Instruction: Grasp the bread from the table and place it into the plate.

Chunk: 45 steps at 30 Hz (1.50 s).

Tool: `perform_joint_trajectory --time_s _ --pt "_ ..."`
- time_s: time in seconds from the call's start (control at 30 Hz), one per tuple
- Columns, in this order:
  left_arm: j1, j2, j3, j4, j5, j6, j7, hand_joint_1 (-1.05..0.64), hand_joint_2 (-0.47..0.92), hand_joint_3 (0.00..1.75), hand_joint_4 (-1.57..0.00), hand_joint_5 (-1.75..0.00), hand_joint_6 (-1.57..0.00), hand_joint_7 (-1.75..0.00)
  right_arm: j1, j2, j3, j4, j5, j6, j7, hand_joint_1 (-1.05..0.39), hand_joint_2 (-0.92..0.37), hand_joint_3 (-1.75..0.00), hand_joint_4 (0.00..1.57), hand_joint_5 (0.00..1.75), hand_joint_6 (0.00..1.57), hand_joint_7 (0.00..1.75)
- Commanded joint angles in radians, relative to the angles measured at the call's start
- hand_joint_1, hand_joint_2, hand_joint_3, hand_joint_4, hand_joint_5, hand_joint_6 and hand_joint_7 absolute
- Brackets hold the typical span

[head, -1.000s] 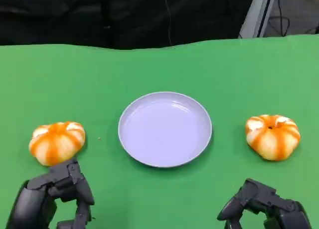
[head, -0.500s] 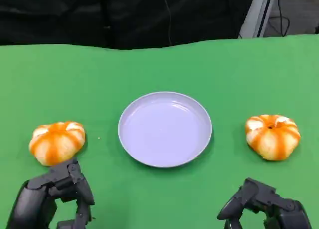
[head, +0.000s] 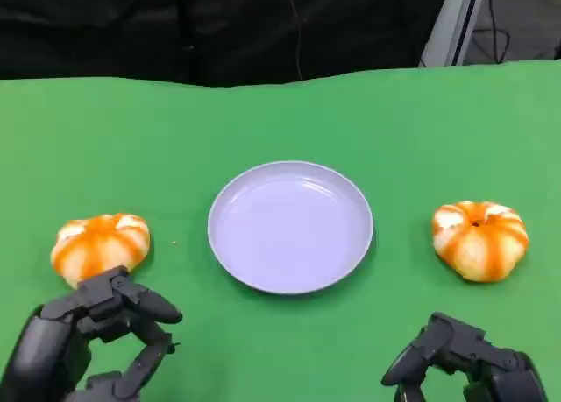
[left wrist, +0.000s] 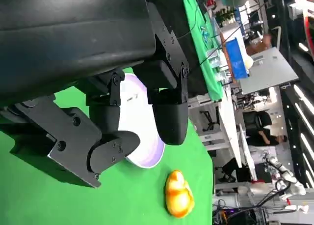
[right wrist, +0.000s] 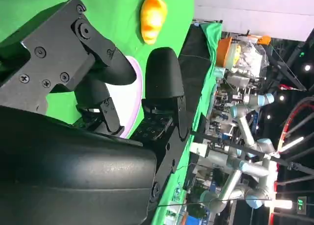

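Note:
An empty lavender plate (head: 290, 227) sits mid-table. One orange-and-white striped bread (head: 99, 247) lies to its left, a second bread (head: 479, 239) to its right. My left hand (head: 88, 345) hovers just in front of the left bread, fingers spread, holding nothing. My right hand (head: 465, 363) is low at the table's near edge, in front of the right bread, also empty. In the left wrist view the fingers (left wrist: 169, 112) stand apart over the plate (left wrist: 147, 154), with the right bread (left wrist: 178, 194) beyond. The right wrist view has the plate (right wrist: 137, 95) and the left bread (right wrist: 153, 12).
The green tablecloth (head: 280, 122) runs to a far edge against a dark backdrop. A metal stand leg (head: 451, 21) rises behind the far right corner. Other tables and robot arms stand far off in the wrist views.
My left hand's fingers have uncurled and spread out toward the right. The right hand, the plate and both breads have stayed put.

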Motion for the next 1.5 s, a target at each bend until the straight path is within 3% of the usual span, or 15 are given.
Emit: perform_joint_trajectory --time_s 0.03,0.17,0.23,0.27,0.3,0.37,0.43,0.57,1.03,1.17,1.5 --pt "-0.005 0.01 0.008 -0.011 -0.011 0.008 -0.007 0.02 0.66 0.87 -0.68 -1.28 -0.74 -1.0 0.005 -0.006 -0.004 -0.007 0.011 0.001 -0.002 -0.01 -0.36 -1.39 0.78 1.63 0.83 1.34" --pt "-0.007 0.02 0.011 -0.021 0.02 0.018 0.004 0.02 0.66 0.87 -0.68 -1.28 -0.74 -1.0 0.005 -0.006 -0.003 -0.008 0.013 0.003 -0.001 -0.01 -0.36 -1.39 0.78 1.63 0.83 1.34" --pt "-0.009 0.031 0.014 -0.035 0.061 0.032 0.019 -0.01 0.72 0.65 -0.64 -1.07 -0.7 -0.76 0.005 -0.005 -0.002 -0.01 0.016 0.006 0.0 -0.02 -0.36 -1.39 0.78 1.64 0.83 1.35" --pt "-0.064 0.131 0.015 -0.095 0.267 0.11 0.017 -0.02 0.74 0.6 -0.64 -1.04 -0.7 -0.72 0.006 -0.004 -0.002 -0.009 0.009 0.006 -0.003 -0.02 -0.36 -1.39 0.78 1.64 0.83 1.35" --pt "-0.104 0.203 0.016 -0.14 0.42 0.169 0.013 -0.36 0.83 0.32 -0.31 -0.69 -0.42 -0.38 0.006 -0.004 -0.002 -0.009 0.004 0.006 -0.005 -0.02 -0.36 -1.39 0.78 1.64 0.83 1.35" --pt "-0.145 0.271 0.014 -0.193 0.584 0.24 0.01 -0.56 0.9 0.11 -0.15 -0.46 -0.28 -0.14 0.007 -0.003 -0.002 -0.008 -0.002 0.006 -0.007 -0.02 -0.36 -1.39 0.79 1.64 0.83 1.35" --pt "-0.178 0.293 -0.008 -0.205 0.688 0.272 0.016 -0.6 0.92 0.07 -0.1 -0.39 -0.25 -0.09 0.009 -0.001 0.001 -0.012 0.007 0.011 -0.003 -0.01 -0.36 -1.39 0.79 1.64 0.83 1.35" --pt "-0.214 0.31 -0.042 -0.218 0.797 0.318 0.029 -0.64 0.92 0.04 -0.06 -0.35 -0.23 -0.05 0.009 -0.001 0.002 -0.012 0.012 0.011 0.0 -0.04 -0.37 -1.36 0.78 1.65 0.82 1.35" --pt "-0.221 0.323 -0.064 -0.228 0.822 0.351 0.044 -0.64 0.92 0.05 -0.06 -0.35 -0.24 -0.03 0.009 0.0 0.001 -0.014 0.006 0.013 -0.004 -0.03 -0.37 -1.36 0.78 1.65 0.82 1.35" --pt "-0.311 0.331 -0.146 -0.147 1.013 0.44 0.058 -0.67 0.92 0.05 -0.04 -0.33 -0.2 -0.01 0.007 0.004 0.006 -0.01 0.004 0.012 -0.004 -0.04 -0.35 -1.38 0.79 1.64 0.83 1.35" --pt "-0.317 0.333 -0.162 -0.147 1.025 0.463 0.064 -0.67 0.92 0.05 -0.03 -0.33 -0.2 -0.01 0.007 0.004 0.006 -0.01 0.004 0.013 -0.004 -0.04 -0.34 -1.4 0.79 1.64 0.83 1.34"
